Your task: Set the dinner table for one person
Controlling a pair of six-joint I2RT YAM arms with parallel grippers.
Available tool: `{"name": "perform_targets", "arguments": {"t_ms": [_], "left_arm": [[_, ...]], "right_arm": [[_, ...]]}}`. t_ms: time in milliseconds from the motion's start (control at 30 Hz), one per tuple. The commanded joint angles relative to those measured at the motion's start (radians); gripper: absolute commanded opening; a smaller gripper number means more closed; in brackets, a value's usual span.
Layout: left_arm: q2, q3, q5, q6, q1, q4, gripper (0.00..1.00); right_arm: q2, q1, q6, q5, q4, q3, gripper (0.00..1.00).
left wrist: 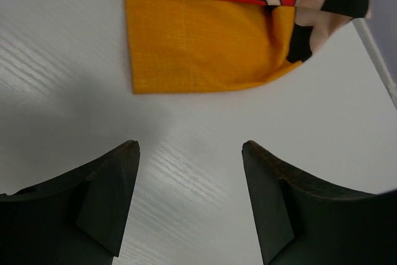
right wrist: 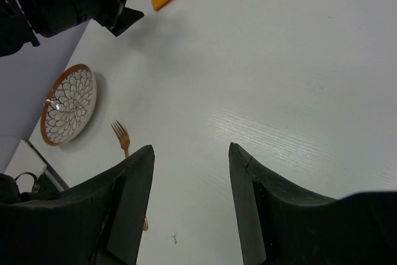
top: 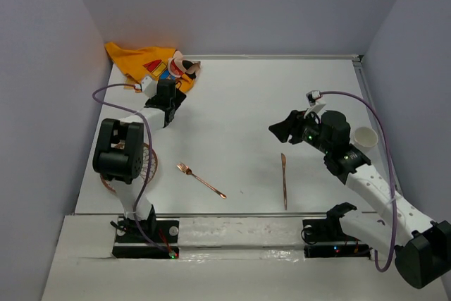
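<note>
Near the arm bases, a fork (top: 201,179) and knife (top: 284,180) lie loose on the white dinner table (top: 239,103). Farther out, the right gripper (right wrist: 190,148) hangs spread, empty. The left gripper (left wrist: 190,147), also spread, faces the crumpled orange placemat (left wrist: 198,48) at the far corner, likely to grasp it.

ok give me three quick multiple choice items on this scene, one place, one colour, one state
1. Where on the dinner table is the orange placemat? A far left corner; B near right corner; C centre.
2. What colour are the fork and knife? A white; B black; C copper.
3. How is the left hand? A shut on the placemat; B open, holding nothing; C shut on the fork.
Answers: 1 A, it lies bunched by the far left walls. 2 C, both gleam copper. 3 B, it gapes above bare table.
</note>
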State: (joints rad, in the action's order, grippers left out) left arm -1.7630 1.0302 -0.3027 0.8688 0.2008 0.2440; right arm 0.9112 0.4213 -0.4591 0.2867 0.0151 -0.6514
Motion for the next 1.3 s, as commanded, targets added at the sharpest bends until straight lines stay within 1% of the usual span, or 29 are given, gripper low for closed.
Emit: {"name": "perform_targets", "arguments": {"t_ms": [0,67,100,333,467,500,567,633,667,733,767,800,833,867,933,1067,1100,1167,1200,1267], "left_arm": [[-0.061,0.065,-0.096,0.095,-0.041,0.005,0.77],[-0.087,0.102,-0.121,0.055,-0.054,-0.012,0.75],[-0.098,0.119,-0.14,0.047,-0.06,-0.049,0.75],[-0.213,0.24,-0.127,0.026,-0.072,-0.135,0.73],[-0.266,0.309,-0.096,0.019,-0.089,-0.163,0.7],[-0.282,0.317,-0.087,0.015,-0.089,-0.166,0.62],[-0.296,0.326,-0.073,0.019,-0.089,-0.169,0.57],[-0.315,0.338,-0.059,0.019,-0.089,-0.173,0.45],[-0.323,0.341,-0.058,0.019,-0.089,-0.181,0.36],[-0.328,0.344,-0.055,0.007,-0.089,-0.181,0.32],[-0.332,0.353,-0.053,0.0,-0.089,-0.183,0.19],[-0.334,0.358,-0.049,-0.008,-0.089,-0.183,0.1],[-0.335,0.363,-0.033,-0.013,-0.089,-0.184,0.03],[-0.335,0.369,-0.023,-0.02,-0.084,-0.183,0.0],[-0.334,0.375,-0.003,-0.04,-0.071,-0.178,0.0],[-0.317,0.381,0.022,-0.091,0.018,-0.149,0.0],[-0.309,0.381,0.036,-0.105,0.066,-0.141,0.0],[-0.294,0.367,0.046,-0.106,0.118,-0.121,0.0],[-0.288,0.361,0.06,-0.106,0.17,-0.101,0.0],[-0.267,0.317,0.095,-0.074,0.23,-0.082,0.0]], "right_arm": [[0.011,0.01,0.022,0.012,0.043,0.006,0.58],[0.021,0.01,0.022,0.019,0.045,0.006,0.58],[0.026,0.01,0.023,0.019,0.045,0.006,0.58],[0.064,0.01,0.02,0.035,0.066,0.002,0.58],[0.057,0.01,0.02,0.025,0.068,0.01,0.58],[0.058,0.01,0.02,0.023,0.066,0.009,0.58],[0.061,0.01,0.02,0.025,0.066,0.006,0.58],[0.063,0.01,0.019,0.023,0.066,0.001,0.58],[0.061,0.01,0.019,0.023,0.066,0.001,0.58],[0.06,0.01,0.017,0.022,0.066,0.001,0.58],[0.06,0.01,0.016,0.022,0.066,0.001,0.58],[0.06,0.01,0.016,0.019,0.065,-0.001,0.58],[0.058,0.01,0.014,0.019,0.066,-0.001,0.58],[0.058,0.01,0.014,0.019,0.066,-0.002,0.58],[0.061,0.01,0.013,0.016,0.068,-0.007,0.58],[0.086,0.01,0.013,0.008,0.068,-0.028,0.59],[0.089,0.01,0.016,-0.007,0.066,-0.031,0.6],[0.097,0.01,0.019,-0.03,0.059,-0.037,0.63],[0.101,0.01,0.023,-0.053,0.052,-0.042,0.64],[0.11,0.01,0.033,-0.09,0.029,-0.057,0.66]]}}
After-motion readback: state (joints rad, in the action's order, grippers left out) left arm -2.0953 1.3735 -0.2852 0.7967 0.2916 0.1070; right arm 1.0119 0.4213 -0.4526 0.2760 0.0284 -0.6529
